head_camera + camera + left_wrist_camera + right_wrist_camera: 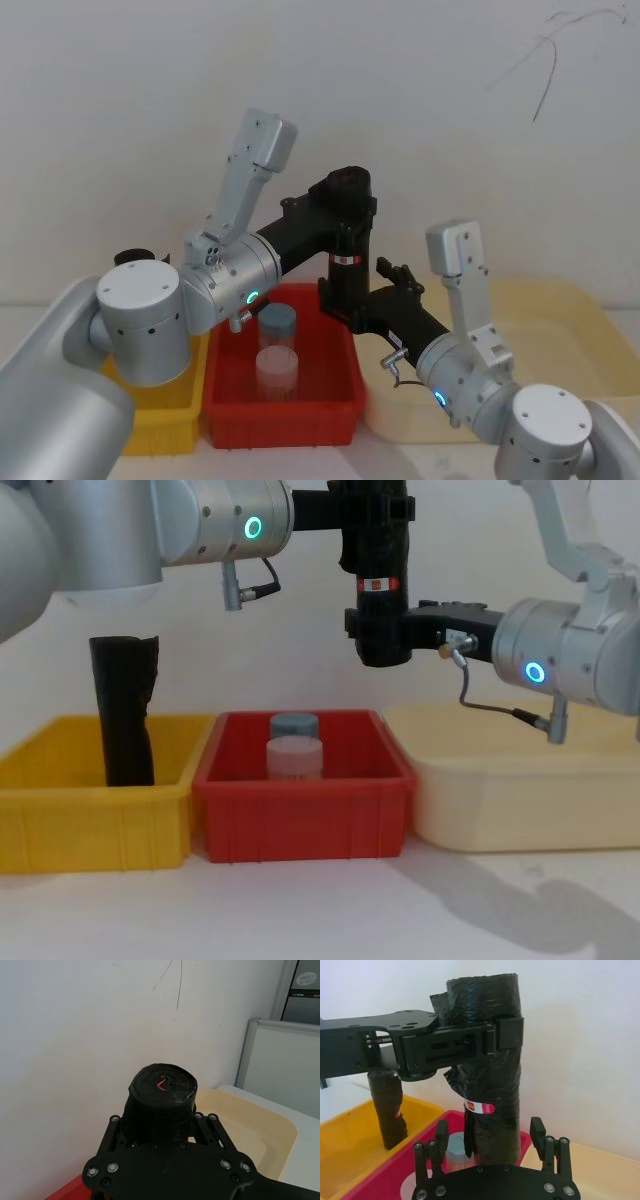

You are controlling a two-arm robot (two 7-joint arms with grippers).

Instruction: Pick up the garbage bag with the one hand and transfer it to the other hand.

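The garbage bag [380, 570], a black roll with a red-and-white label band, hangs upright in the air above the red bin. My left gripper [345, 205], on the green-ringed arm, is shut on the roll near its top end [162, 1095]. My right gripper [378, 630], on the blue-ringed arm, reaches in from the right at the roll's lower part, below the label. In the right wrist view its fingers [441, 1140] stand open on either side of the roll [492, 1085], with a gap on both sides.
A yellow bin [90, 810] on the left holds another black roll [122, 710] standing upright. The red bin [300, 810] in the middle holds two round containers [294, 748]. A cream tray [520, 800] sits on the right. A white wall is close behind.
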